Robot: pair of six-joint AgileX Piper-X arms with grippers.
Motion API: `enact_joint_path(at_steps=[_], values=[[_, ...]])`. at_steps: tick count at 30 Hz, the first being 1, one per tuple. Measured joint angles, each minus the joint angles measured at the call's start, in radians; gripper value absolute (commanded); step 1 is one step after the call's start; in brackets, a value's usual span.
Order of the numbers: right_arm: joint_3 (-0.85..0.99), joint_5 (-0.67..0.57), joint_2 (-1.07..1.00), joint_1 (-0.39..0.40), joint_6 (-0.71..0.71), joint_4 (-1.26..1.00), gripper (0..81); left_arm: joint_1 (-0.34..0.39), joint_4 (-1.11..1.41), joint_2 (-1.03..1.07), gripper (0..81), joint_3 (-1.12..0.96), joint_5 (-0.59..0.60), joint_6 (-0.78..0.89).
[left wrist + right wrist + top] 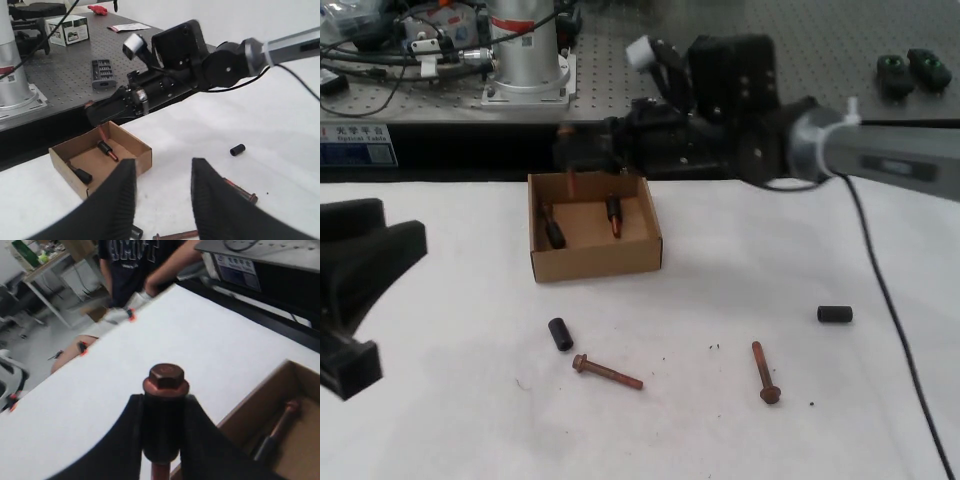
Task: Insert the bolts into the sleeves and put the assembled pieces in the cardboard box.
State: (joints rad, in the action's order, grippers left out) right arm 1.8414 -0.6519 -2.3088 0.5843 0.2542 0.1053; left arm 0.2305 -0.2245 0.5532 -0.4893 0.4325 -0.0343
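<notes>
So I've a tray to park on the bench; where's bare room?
Free: the white surface between the cardboard box and the cable, and between the box and the left gripper. Crowded: in front of the box, where the left sleeve, left bolt, right bolt and right sleeve lie loose.

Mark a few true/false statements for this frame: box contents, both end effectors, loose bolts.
1. Two assembled pieces lie in the cardboard box. True.
2. The right end effector is empty. False: it is shut on a sleeved bolt, beside the box rim.
3. Two loose bolts lie on the table. True.
4. The left end effector grips a sleeve. False: it is open with nothing between its fingers.
</notes>
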Motion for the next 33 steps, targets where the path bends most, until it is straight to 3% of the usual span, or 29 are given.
enact_joint_path(at_steps=[4, 7, 9, 12, 14, 20, 25, 27, 30, 33], values=[[0.109, 0.232, -0.050, 0.000, -0.003, 0.187, 4.3, 0.000, -0.053, -0.041, 23.9, 0.000, -0.003, 0.044], [0.127, 0.306, -0.058, 0.000, -0.063, 0.277, 9.8, 0.000, -0.139, -0.051, 23.9, 0.000, -0.004, 0.064], [0.127, 0.306, -0.058, 0.000, -0.088, 0.294, 19.1, 0.000, -0.172, -0.051, 23.9, 0.000, -0.004, 0.064], [0.131, 0.306, -0.058, 0.004, -0.103, 0.295, 40.0, 0.000, -0.187, -0.051, 23.9, 0.000, -0.004, 0.064], [0.135, 0.305, -0.058, 0.010, -0.113, 0.307, 45.9, 0.000, -0.190, -0.051, 23.9, 0.000, -0.004, 0.064], [0.135, 0.305, -0.047, 0.013, -0.204, 0.429, 36.0, 0.000, -0.190, -0.051, 24.4, 0.000, -0.004, 0.064], [0.135, 0.331, 0.008, 0.015, -0.364, 0.671, 28.4, 0.000, -0.190, -0.049, 25.2, 0.000, -0.004, 0.088], [0.135, 0.334, 0.027, 0.015, -0.396, 0.709, 26.6, 0.000, -0.182, -0.035, 25.2, 0.000, -0.004, 0.157], [0.135, 0.338, 0.092, 0.015, -0.450, 0.781, 26.4, 0.000, -0.080, 0.062, 25.2, 0.000, -0.004, 0.432], [0.135, 0.342, 0.162, 0.015, -0.468, 0.831, 26.4, 0.000, 0.013, 0.142, 25.1, 0.000, -0.004, 0.532]])
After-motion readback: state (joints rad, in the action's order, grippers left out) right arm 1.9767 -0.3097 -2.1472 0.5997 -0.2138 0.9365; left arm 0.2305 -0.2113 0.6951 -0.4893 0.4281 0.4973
